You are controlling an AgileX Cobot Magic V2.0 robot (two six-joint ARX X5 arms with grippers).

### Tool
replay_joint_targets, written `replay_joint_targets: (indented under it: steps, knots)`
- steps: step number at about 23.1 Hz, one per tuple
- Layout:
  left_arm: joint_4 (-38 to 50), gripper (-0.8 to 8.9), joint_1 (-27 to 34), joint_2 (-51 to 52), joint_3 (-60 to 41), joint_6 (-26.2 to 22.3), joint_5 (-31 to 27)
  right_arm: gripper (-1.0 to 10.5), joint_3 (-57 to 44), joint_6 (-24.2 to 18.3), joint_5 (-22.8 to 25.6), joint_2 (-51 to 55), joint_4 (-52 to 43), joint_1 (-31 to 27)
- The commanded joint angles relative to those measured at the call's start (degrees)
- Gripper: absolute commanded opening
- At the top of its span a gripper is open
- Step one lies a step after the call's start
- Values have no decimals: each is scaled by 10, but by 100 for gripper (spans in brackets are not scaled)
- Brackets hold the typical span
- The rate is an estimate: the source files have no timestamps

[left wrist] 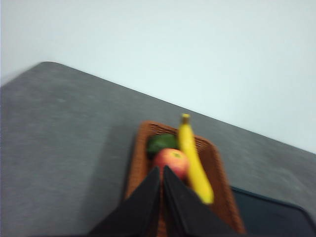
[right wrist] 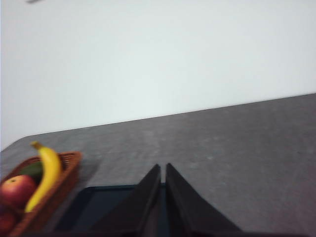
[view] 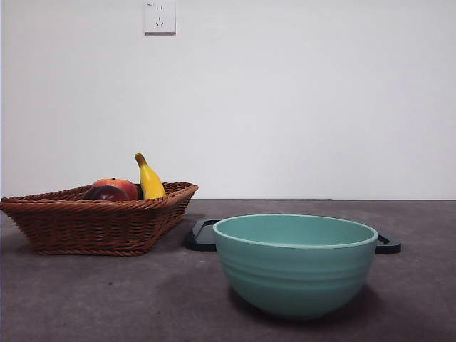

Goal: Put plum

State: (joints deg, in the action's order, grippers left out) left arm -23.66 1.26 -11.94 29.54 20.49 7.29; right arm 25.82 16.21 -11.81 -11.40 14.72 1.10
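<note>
The plum (view: 105, 193), dark maroon and glossy, lies in a brown wicker basket (view: 92, 228) at the table's left, beside a red-orange fruit (view: 121, 185) and a yellow banana (view: 149, 182). In the left wrist view my left gripper (left wrist: 162, 171) is shut and empty, above the basket (left wrist: 217, 163), and its jaws hide the plum. The right wrist view shows my right gripper (right wrist: 163, 168) shut and empty over a black tray (right wrist: 98, 205), with the basket (right wrist: 70, 162) off to its side. Neither gripper appears in the front view.
A large teal bowl (view: 296, 263) stands at the front centre-right. The flat black tray (view: 201, 235) lies behind it, next to the basket. A dark green item (left wrist: 161, 143) sits at the basket's far end. A wall with a socket (view: 159, 17) backs the table.
</note>
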Motion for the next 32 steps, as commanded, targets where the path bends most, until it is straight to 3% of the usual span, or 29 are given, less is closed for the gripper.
replay_joint_targets:
  steps: [1,14,23,32]
  knots:
    - [-19,9,1,-42,56,-22,32,6,57,-17,-24,-43,23,-1]
    - [-224,9,-5,-222,276,-155,237,6,325,-127,-186,-248,281,0]
    - [-382,9,-25,-285,386,-248,277,6,392,-201,-223,-309,438,19]
    - [-476,9,-33,-288,394,-280,277,6,392,-218,-227,-313,489,54]
